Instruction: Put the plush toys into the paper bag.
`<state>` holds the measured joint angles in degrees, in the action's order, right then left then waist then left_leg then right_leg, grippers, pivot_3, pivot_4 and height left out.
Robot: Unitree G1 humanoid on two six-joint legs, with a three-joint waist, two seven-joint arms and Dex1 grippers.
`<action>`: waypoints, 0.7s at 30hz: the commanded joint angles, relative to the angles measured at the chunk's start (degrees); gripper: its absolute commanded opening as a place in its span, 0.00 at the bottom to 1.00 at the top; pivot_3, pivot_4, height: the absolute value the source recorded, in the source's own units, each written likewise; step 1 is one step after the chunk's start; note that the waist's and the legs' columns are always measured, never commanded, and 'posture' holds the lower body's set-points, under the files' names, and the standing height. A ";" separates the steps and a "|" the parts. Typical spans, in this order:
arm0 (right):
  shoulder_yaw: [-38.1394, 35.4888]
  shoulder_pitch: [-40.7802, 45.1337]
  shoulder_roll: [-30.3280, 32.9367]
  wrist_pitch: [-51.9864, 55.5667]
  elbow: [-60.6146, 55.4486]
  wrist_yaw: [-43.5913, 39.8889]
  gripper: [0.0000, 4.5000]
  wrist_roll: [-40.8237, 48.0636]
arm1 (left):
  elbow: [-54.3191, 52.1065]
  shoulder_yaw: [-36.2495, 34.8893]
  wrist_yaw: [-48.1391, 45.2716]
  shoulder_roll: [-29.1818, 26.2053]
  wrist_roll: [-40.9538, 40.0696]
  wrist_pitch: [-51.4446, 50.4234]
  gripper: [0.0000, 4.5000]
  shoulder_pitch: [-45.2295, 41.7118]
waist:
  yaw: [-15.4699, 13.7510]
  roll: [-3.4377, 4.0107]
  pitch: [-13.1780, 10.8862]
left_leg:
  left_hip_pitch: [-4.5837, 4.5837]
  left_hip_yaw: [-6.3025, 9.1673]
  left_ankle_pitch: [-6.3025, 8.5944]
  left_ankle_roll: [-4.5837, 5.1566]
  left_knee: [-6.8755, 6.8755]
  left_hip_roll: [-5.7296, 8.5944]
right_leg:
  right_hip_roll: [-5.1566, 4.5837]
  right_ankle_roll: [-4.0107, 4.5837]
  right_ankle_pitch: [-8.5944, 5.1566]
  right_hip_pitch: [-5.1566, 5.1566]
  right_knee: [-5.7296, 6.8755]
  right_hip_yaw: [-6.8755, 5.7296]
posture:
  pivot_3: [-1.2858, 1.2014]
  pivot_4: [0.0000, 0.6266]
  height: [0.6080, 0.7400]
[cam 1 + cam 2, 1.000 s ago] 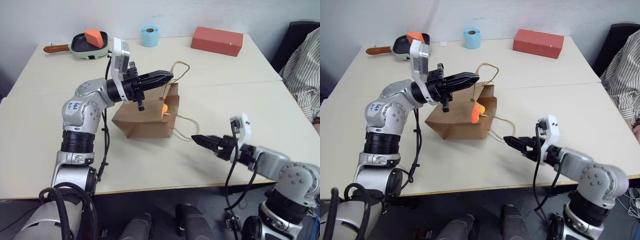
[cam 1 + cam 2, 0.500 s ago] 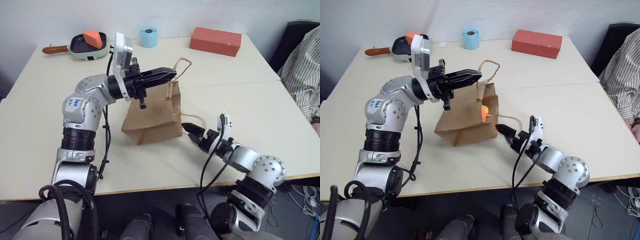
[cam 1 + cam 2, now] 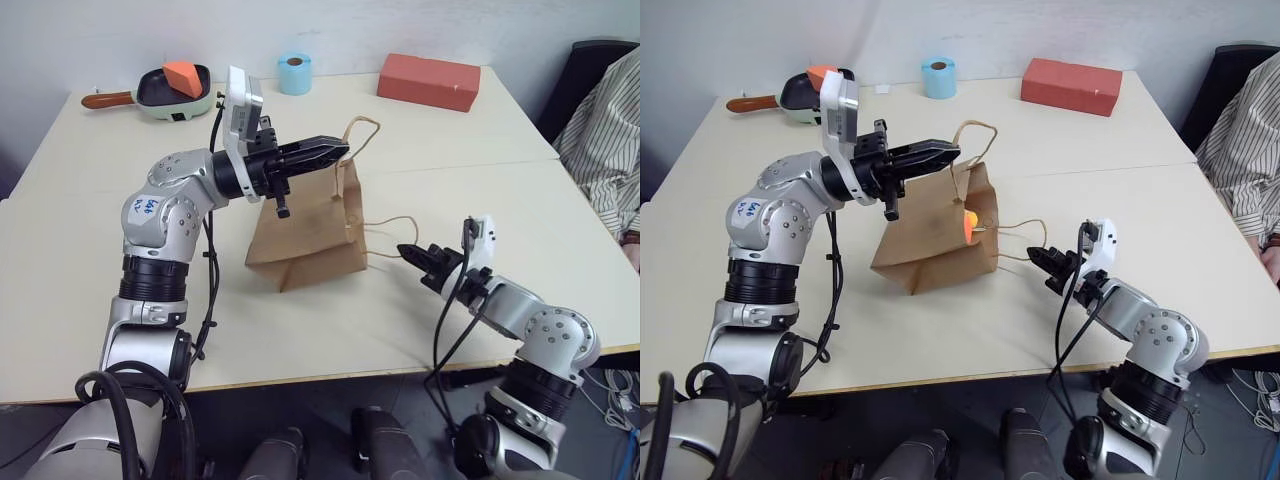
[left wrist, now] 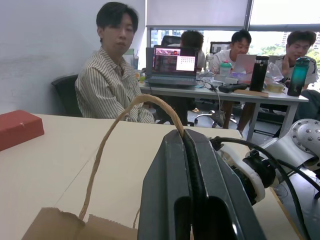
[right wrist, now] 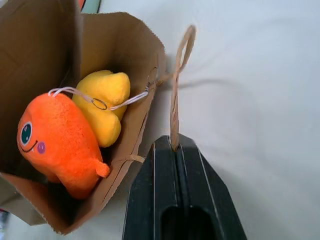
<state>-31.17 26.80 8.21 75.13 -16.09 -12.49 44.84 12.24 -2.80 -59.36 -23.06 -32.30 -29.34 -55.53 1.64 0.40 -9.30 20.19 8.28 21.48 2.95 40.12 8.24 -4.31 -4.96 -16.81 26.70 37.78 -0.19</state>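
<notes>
Brown kraft paper bag [image 3: 935, 235] sat tipped near the middle of the table [image 3: 500, 200], mouth facing the right gripper [image 3: 1037, 257], with the orange plush [image 5: 57, 142] and the yellow plush [image 5: 105, 107] both tucked inside it, touching each other. The left gripper [image 3: 338, 151] hung just above the bag's top edge, fingers pinched tight on one twine handle [image 4: 125, 130], while the right one, just beside the bag's open end, was clamped on the other handle [image 5: 176, 95]. Way behind the bag were a red brick [image 3: 432, 81], a blue tape roll [image 3: 294, 72] and a pan [image 3: 170, 92] holding an orange wedge [image 3: 183, 76].

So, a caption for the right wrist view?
Shut right gripper pinching the paper bag handle, both plush toys inside.
</notes>
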 commanded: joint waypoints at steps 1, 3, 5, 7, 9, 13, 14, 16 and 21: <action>4.84 0.20 6.50 -7.15 -7.49 -6.29 0.01 0.25 | -1.04 -1.43 0.61 -0.20 -0.12 1.50 0.00 -0.17 | -0.02 0.00 0.00 | 0.00 0.00 0.00 0.00 0.00 0.00 | 0.00 0.00 0.00 0.00 0.00 -0.01 | 0.52 0.24 1.00; 3.17 4.22 10.97 -8.37 -9.41 -8.59 0.01 3.84 | -0.68 -2.74 1.93 0.36 -1.09 1.21 0.00 -1.19 | -0.10 0.03 -0.02 | 0.01 -0.01 0.00 0.00 0.01 0.00 | 0.00 0.00 0.00 0.00 -0.03 -0.01 | 0.52 0.24 1.00; 1.20 9.89 14.75 -8.21 -9.93 -9.71 0.01 8.82 | -0.77 -3.75 2.97 0.82 -1.77 1.05 0.00 -2.20 | -0.12 0.03 -0.02 | 0.05 -0.03 0.00 0.00 0.03 0.00 | 0.00 -0.01 0.00 0.00 -0.09 -0.01 | 0.52 0.24 1.00; 0.45 14.97 17.50 -7.44 -10.04 -10.12 0.01 13.91 | -0.67 -4.71 4.02 1.31 -2.38 0.79 0.00 -2.84 | -0.15 0.03 -0.03 | 0.05 -0.01 0.00 0.00 0.02 -0.01 | 0.00 0.00 0.00 0.00 -0.12 -0.03 | 0.52 0.24 1.00; 1.23 18.31 18.97 -6.56 -10.34 -9.35 0.01 18.14 | -0.25 -5.39 5.41 1.77 -2.25 1.10 0.00 -3.02 | -0.17 0.02 -0.02 | 0.05 0.04 0.00 0.00 -0.02 -0.06 | 0.02 0.00 0.00 0.00 -0.13 -0.08 | 0.52 0.24 1.00; 7.25 18.18 21.45 -7.55 -12.70 -8.60 0.01 17.64 | 0.53 -5.24 7.91 2.90 -0.64 2.58 0.00 -1.48 | -0.40 0.02 -0.02 | 0.06 0.04 0.00 0.01 -0.01 -0.06 | 0.00 0.00 0.00 -0.03 -0.13 -0.07 | 0.52 0.24 1.00; 10.06 16.42 22.11 -8.76 -13.72 -8.81 0.01 15.18 | 0.18 -4.75 8.24 3.37 -0.34 2.95 0.00 -0.38 | -0.52 0.02 -0.02 | 0.07 0.03 0.00 0.01 0.00 -0.06 | 0.00 0.00 0.00 -0.03 -0.15 -0.07 | 0.52 0.24 1.00; 15.53 12.06 23.45 -12.21 -14.89 -9.34 0.01 9.43 | -0.81 -3.94 9.05 4.57 -0.41 2.88 0.00 1.52 | -0.84 0.00 -0.01 | 0.05 0.03 0.00 0.01 0.01 -0.06 | 0.01 -0.01 0.00 -0.04 -0.13 -0.07 | 0.52 0.24 1.00; 20.70 5.38 24.88 -19.67 -15.04 -12.05 0.01 2.51 | -3.39 -2.28 8.64 4.96 -0.79 1.83 0.00 4.27 | -1.59 -0.05 -0.05 | 0.13 -0.09 0.00 0.02 0.09 -0.04 | 0.01 -0.01 0.01 0.00 -0.16 -0.03 | 0.52 0.24 1.00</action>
<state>-9.94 31.99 31.94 59.08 -29.20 -23.44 49.06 12.49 -5.14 -50.48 -17.66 -32.83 -27.68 -50.62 0.05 0.35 -9.35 20.32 8.18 21.47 2.97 40.21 8.20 -4.30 -4.97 -16.80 26.70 37.61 -0.22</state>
